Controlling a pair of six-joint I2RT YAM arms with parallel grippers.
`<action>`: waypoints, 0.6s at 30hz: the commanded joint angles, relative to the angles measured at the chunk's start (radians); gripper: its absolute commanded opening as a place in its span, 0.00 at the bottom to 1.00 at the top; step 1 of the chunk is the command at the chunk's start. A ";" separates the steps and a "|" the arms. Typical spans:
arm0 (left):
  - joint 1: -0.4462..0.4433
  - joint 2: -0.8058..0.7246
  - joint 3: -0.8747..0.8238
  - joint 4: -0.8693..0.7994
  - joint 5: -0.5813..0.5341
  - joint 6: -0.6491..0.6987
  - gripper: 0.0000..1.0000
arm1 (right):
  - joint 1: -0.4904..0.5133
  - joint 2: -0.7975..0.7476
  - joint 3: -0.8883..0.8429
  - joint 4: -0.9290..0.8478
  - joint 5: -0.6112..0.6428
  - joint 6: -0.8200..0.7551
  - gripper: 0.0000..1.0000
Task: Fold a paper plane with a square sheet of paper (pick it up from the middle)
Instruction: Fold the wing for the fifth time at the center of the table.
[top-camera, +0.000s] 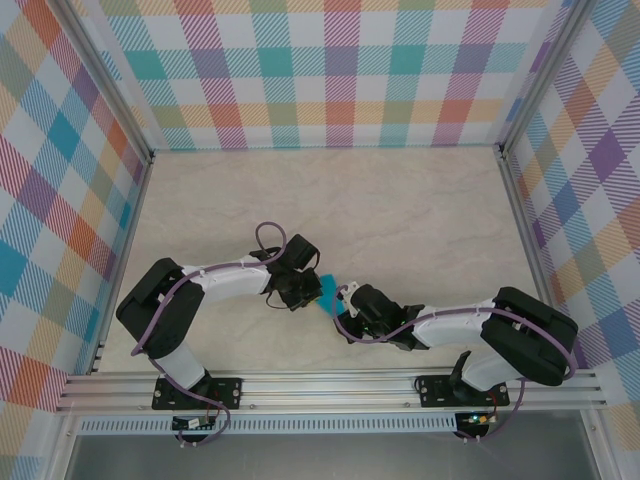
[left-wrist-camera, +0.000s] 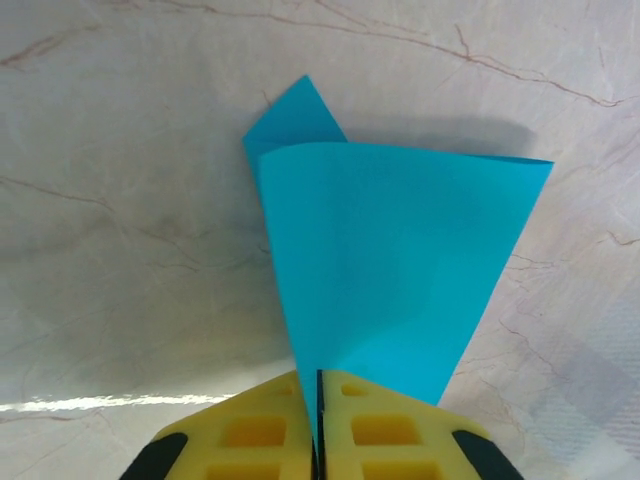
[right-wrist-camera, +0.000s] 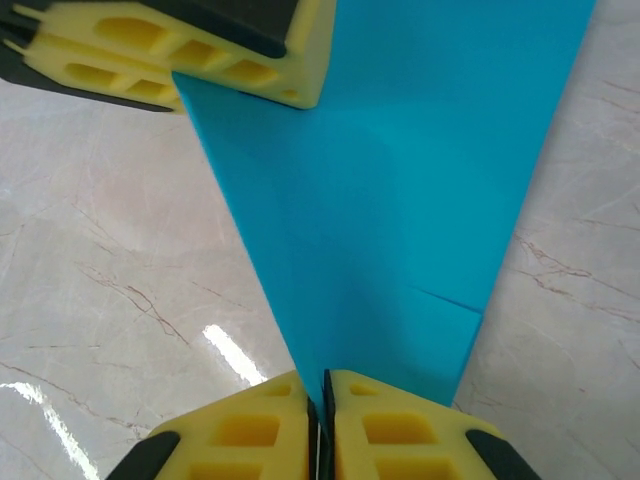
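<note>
Marble-veined beige worktop (top-camera: 400, 200) spreads beneath both my arms, with bright plaid panels (top-camera: 340, 70) on three sides. Just below the middle of the overhead frame, the teal paper sheet (top-camera: 328, 292), folded over on itself, hangs stretched between my two hands. My left hand (left-wrist-camera: 318, 390), at the bottom of its own wrist view, is clamped on one narrow end. My right hand (right-wrist-camera: 322, 390) is pinched on the opposite end, with its yellow pads (right-wrist-camera: 250, 430) pressed together on the paper.
</note>
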 joint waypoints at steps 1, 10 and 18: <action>0.010 -0.045 0.018 -0.056 -0.025 0.008 0.18 | 0.005 0.005 0.011 0.014 -0.005 0.010 0.09; 0.010 -0.180 -0.016 -0.140 -0.157 0.025 0.52 | -0.005 -0.031 -0.053 0.158 -0.073 0.094 0.08; 0.010 -0.341 -0.102 -0.158 -0.269 0.012 0.61 | -0.028 0.043 -0.070 0.309 -0.152 0.188 0.07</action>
